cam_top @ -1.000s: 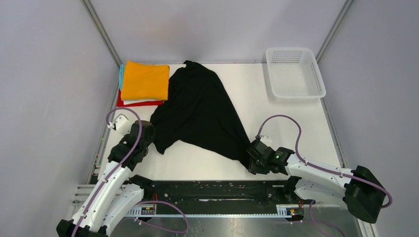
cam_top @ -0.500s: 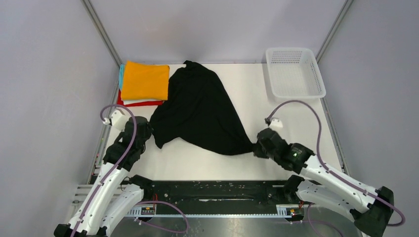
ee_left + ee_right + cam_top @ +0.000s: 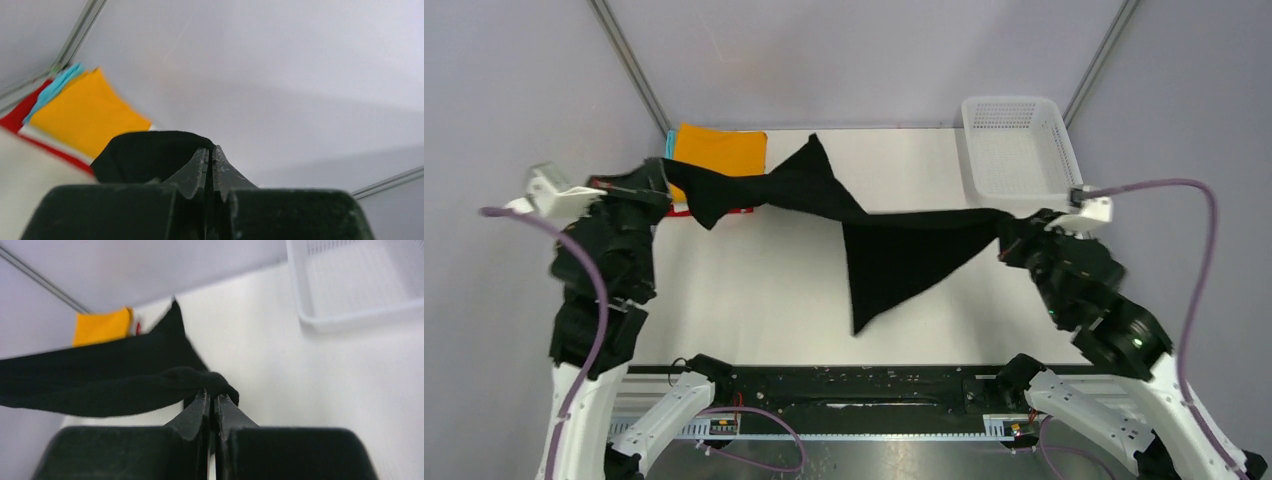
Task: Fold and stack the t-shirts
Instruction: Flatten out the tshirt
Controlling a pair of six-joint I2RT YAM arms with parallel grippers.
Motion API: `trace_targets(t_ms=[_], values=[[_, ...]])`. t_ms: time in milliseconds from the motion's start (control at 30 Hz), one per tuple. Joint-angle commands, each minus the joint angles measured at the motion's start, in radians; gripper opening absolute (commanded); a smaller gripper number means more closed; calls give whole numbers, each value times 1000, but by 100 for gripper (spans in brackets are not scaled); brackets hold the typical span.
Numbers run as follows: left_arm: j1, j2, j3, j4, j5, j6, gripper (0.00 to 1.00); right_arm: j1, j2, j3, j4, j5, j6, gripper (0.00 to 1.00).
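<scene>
The black t-shirt [image 3: 894, 250] hangs stretched in the air between both grippers, twisted in the middle, one flap drooping toward the table. My left gripper [image 3: 664, 180] is shut on its left end [image 3: 150, 150], raised near the folded stack. My right gripper [image 3: 1009, 232] is shut on its right end [image 3: 195, 380], raised near the basket. The folded stack sits at the back left: orange t-shirt [image 3: 719, 150] on top, with teal [image 3: 55, 87], white and red [image 3: 22, 110] edges below it.
A white mesh basket [image 3: 1021, 148] stands at the back right, close to my right gripper; it also shows in the right wrist view [image 3: 360, 285]. Grey walls enclose the white table [image 3: 754, 290]. A black rail [image 3: 854, 385] runs along the near edge.
Both grippers have lifted off the table and moved apart and back, pulling the black t-shirt up off the table into a taut twisted band. The folded stack has not moved.
</scene>
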Motion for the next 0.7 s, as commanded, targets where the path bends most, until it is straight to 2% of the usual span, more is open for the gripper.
trace_targets(t_ms=[0, 167, 300, 467, 567, 667], values=[[6, 14, 234, 128, 55, 156, 0, -4, -62, 155, -1, 118, -133, 0], [6, 59, 484, 68, 181, 233, 0, -4, -121, 317, -61, 0, -197, 0], [6, 51, 589, 65, 278, 242, 0, -4, -193, 373, -43, -83, -192, 0], [6, 56, 712, 63, 389, 246, 0, -4, -179, 506, -112, -229, -205, 0], [6, 80, 770, 60, 430, 244, 0, -5, -165, 546, -126, -251, -213, 0], [11, 112, 823, 56, 440, 252, 0, -4, -161, 552, -110, -202, -232, 0]])
